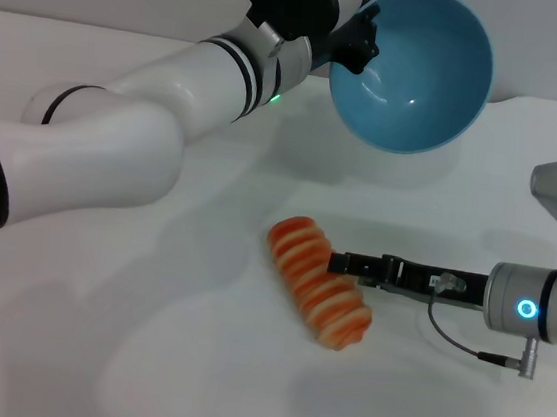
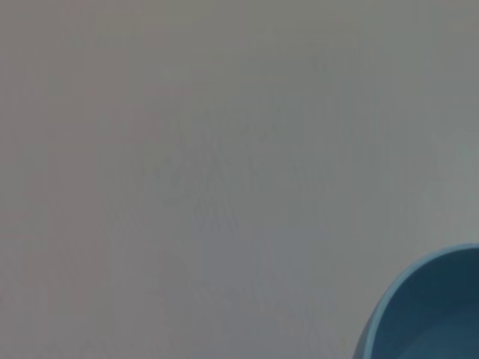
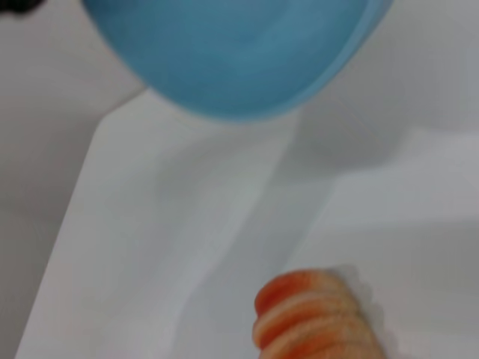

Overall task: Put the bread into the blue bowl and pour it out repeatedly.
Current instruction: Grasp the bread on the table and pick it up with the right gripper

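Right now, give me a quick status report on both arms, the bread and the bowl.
Left gripper holds blue bowl raised, tipped, empty. Right gripper at the bread, which lies on the table. Nothing in the way.

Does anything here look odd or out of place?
The blue bowl is held aloft, tipped on its side and empty, by the left tool. The bread lies on the table, the right tool touching it.

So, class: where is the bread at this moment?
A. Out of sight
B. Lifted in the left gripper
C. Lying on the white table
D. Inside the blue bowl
C: the bread lies on the table, while the blue bowl is held tipped above it, empty.
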Tool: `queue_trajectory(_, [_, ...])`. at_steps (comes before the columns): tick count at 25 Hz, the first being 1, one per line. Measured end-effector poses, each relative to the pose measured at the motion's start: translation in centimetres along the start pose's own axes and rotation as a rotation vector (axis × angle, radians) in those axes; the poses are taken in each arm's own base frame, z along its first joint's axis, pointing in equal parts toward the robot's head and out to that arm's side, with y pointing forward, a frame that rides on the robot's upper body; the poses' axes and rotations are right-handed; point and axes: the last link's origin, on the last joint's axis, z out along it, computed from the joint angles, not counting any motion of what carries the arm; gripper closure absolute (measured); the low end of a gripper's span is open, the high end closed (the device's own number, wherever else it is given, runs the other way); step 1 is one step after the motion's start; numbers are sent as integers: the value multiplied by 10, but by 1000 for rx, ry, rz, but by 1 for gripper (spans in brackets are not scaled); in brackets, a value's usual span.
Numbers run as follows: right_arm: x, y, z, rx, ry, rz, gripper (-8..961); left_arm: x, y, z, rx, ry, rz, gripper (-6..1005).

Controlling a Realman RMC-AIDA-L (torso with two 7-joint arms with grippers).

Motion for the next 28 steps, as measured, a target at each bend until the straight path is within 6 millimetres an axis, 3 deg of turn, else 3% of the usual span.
queue_trajectory(23, [7,2,3,22,87,8,282,-3,1,-1,3,-2,-3,1000])
queue_trajectory(28, [8,0,1,19,93,2,442,-3,-1,-2,17,9,-9,1000])
